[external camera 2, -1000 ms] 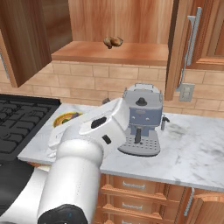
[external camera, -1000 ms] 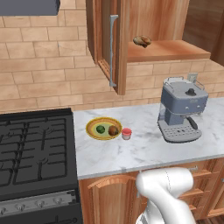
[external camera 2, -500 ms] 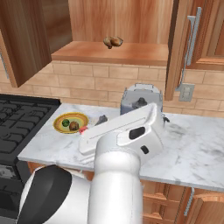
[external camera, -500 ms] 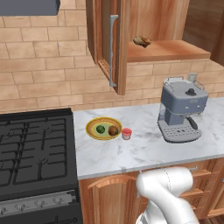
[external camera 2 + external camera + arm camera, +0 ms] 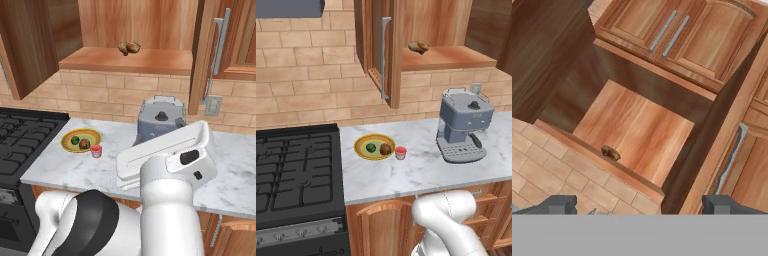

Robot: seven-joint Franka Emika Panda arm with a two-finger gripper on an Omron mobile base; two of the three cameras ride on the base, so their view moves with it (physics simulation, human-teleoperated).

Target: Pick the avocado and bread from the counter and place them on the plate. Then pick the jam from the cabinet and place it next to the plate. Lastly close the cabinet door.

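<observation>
The plate (image 5: 374,147) lies flat on the white marble desk (image 5: 421,170) just right of the black stove (image 5: 296,175), with the avocado (image 5: 371,147) and the bread (image 5: 386,149) side by side on its pale centre, the avocado on the stove side. Both are too small and round to give a clear long axis. The jam (image 5: 400,153) stands upright on the desk just beside the plate's right rim, red top upward. Further right on the desk sits a grey coffee machine (image 5: 462,125). Above, the cabinet (image 5: 130,60) is open; a lumpy brown pastry (image 5: 418,47) rests near the front edge of its shelf. The cabinet door (image 5: 381,50) stands swung out, its long grey bar handle (image 5: 385,57) running vertically. In the hand view the end effector (image 5: 639,204) has its finger tips (image 5: 559,204) spread wide apart with nothing between them, looking at the open cabinet shelf and the pastry; the door with its handle lies toward the right of that view, apart from the tips.
</observation>
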